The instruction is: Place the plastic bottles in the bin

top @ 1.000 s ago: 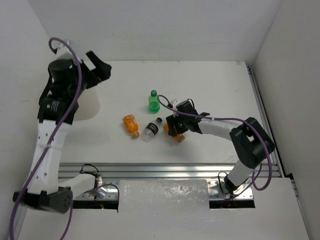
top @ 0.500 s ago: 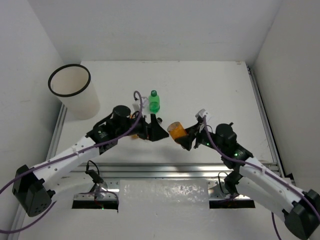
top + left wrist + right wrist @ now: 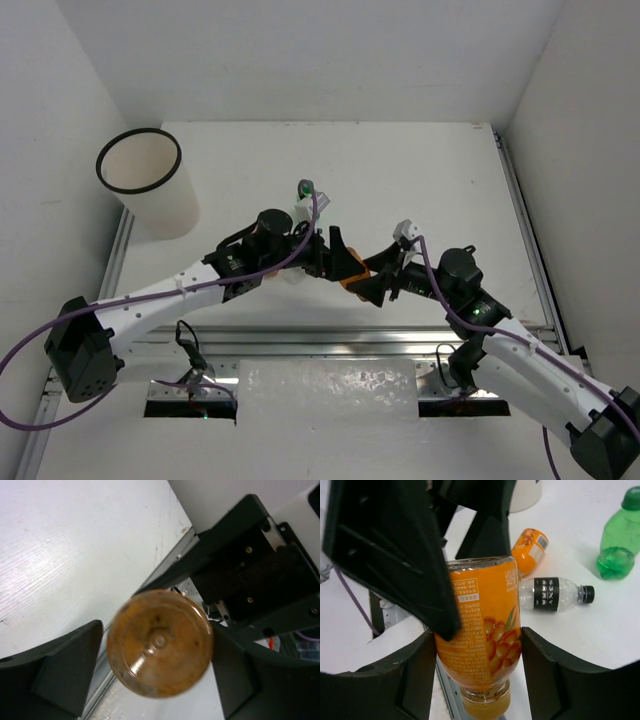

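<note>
Currently, orange bottle (image 3: 482, 630) is clamped in right gripper (image 3: 479, 652), straddled by left gripper (image 3: 155, 647) (grip unclear); also counted: second orange bottle (image 3: 530, 547), one green bottle (image 3: 619, 535), one clear bottle (image 3: 552, 594).

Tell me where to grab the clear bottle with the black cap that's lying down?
Grip the clear bottle across its dark label, coming down from above. It lies on its side, and the labelled middle is straight and round, unlike the narrow cap end.

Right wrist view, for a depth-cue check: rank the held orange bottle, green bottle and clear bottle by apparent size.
1. Held orange bottle; nearness inflates it.
2. Green bottle, cropped by the edge.
3. Clear bottle, nearly alike.
</note>
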`<move>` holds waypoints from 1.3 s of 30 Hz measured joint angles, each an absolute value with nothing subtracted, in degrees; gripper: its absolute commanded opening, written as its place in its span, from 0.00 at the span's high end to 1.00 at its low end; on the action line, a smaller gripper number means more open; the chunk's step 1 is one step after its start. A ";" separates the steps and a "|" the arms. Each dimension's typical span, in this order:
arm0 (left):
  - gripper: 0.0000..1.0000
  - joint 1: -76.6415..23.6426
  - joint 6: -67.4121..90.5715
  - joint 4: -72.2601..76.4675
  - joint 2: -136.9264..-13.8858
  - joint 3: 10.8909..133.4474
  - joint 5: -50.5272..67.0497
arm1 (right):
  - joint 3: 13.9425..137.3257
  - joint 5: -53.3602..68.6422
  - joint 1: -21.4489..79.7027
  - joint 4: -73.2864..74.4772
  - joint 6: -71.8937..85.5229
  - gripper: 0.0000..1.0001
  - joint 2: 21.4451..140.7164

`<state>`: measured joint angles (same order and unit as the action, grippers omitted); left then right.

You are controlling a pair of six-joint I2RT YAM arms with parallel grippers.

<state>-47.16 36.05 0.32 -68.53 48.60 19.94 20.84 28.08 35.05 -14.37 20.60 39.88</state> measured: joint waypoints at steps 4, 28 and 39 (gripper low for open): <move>0.38 -47.33 36.53 -0.23 -68.73 49.63 17.34 | 21.43 29.12 35.14 -14.41 20.60 0.73 39.33; 1.00 7.27 30.46 -36.51 -66.70 91.68 -27.42 | 24.60 -0.45 35.35 8.10 25.54 0.01 39.59; 0.00 15.79 27.29 -40.80 -90.02 95.46 -18.44 | 32.21 -1.04 35.35 -1.15 22.87 0.01 62.78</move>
<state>15.79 27.29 -40.80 -90.02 95.46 -18.44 32.21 -1.04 35.35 -1.15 22.87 62.78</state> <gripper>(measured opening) 0.985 0.986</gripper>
